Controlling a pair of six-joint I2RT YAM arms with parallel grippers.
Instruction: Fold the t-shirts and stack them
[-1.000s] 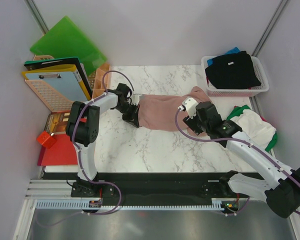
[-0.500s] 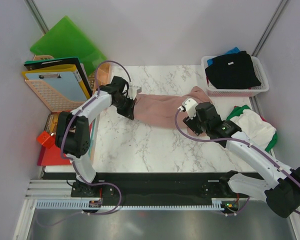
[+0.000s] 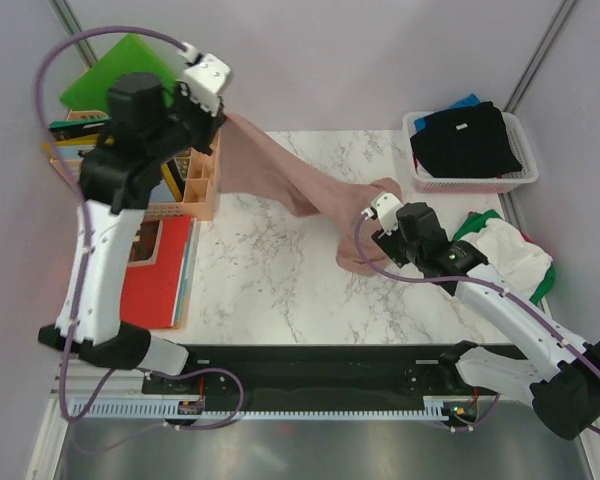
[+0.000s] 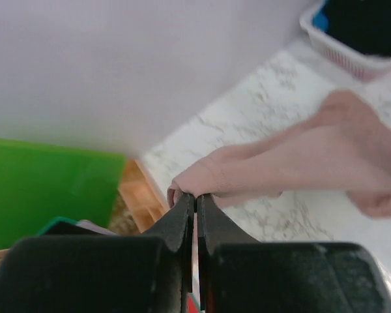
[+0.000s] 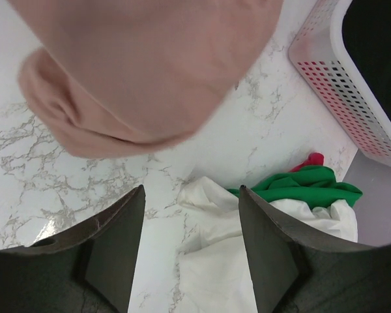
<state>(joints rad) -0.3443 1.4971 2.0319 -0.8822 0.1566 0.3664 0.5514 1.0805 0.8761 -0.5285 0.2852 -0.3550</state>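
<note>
Unfurling seems the step in hand: left fingers [image 4: 182,218], pinched on the pink t-shirt [image 3: 280,180] edge, hold it high over the bench [image 3: 270,290] far left corner, cloth trailing down to mid-bench. Right fingers [image 5: 117,241] stand wide, empty; next they should catch the low end.

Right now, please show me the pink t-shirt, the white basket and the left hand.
pink t-shirt [image 3: 280,180]: top view, stretched middle of the cloth.
white basket [image 3: 477,183]: top view, its near wall.
left hand [image 4: 195,197]: left wrist view, between its fingertips.
</note>
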